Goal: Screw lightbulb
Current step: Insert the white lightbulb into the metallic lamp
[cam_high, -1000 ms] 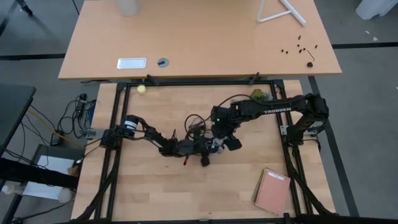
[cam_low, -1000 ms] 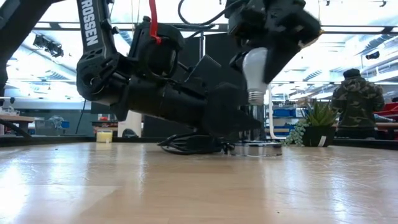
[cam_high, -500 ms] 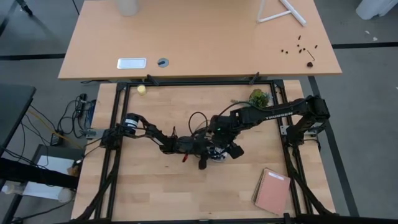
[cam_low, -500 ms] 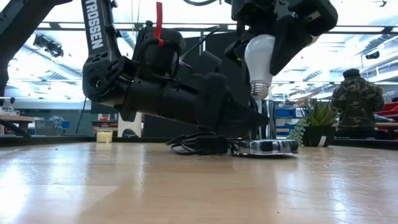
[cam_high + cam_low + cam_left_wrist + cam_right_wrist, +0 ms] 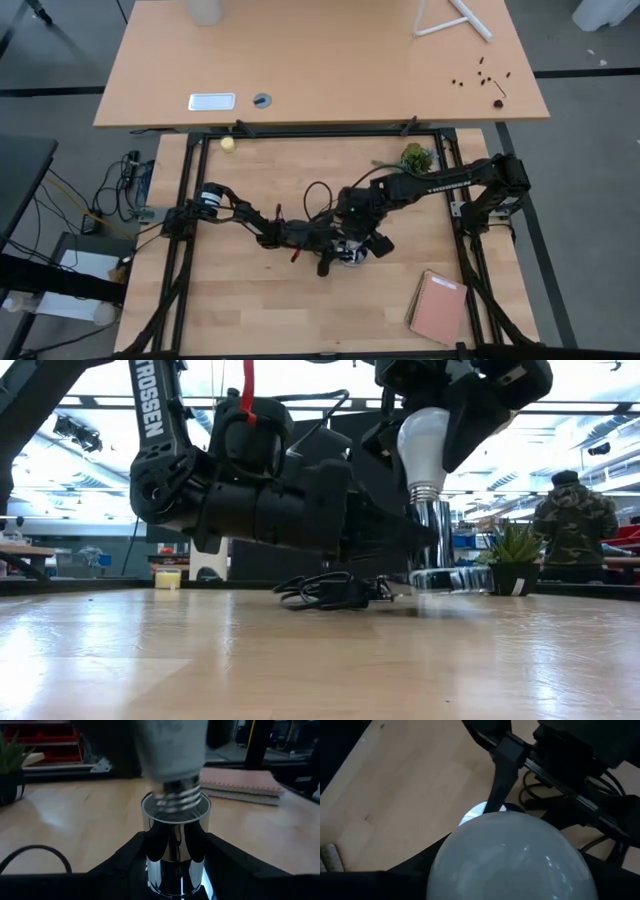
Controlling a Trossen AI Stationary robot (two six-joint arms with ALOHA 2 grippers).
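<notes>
High view: both dark arms meet near the middle of the wooden counter [image 5: 250, 300]. The left end effector [image 5: 335, 255] reaches in low from the left; the right end effector [image 5: 358, 238] bends down from the right over the same spot. The lightbulb is hidden beneath them here. A pink notebook [image 5: 438, 307] lies well apart, toward the right corner.

Low view: the lightbulb [image 5: 423, 445] is white and pear-shaped, held upright with its grey threaded base down, gripped around its glass by the right end effector [image 5: 450, 405]. The base meets the mouth of a shiny chrome socket [image 5: 436, 545], which the left end effector [image 5: 400, 540] clasps from the side. A coiled black cord [image 5: 335, 592] lies on the counter beside it.

Left wrist view: the dark fingers [image 5: 125, 860] close on the chrome socket [image 5: 176, 855]; the bulb's threads [image 5: 176, 800] sit in its rim.

Right wrist view: the lightbulb's [image 5: 510, 857] white dome fills the frame between the dark fingers [image 5: 405, 870].
</notes>
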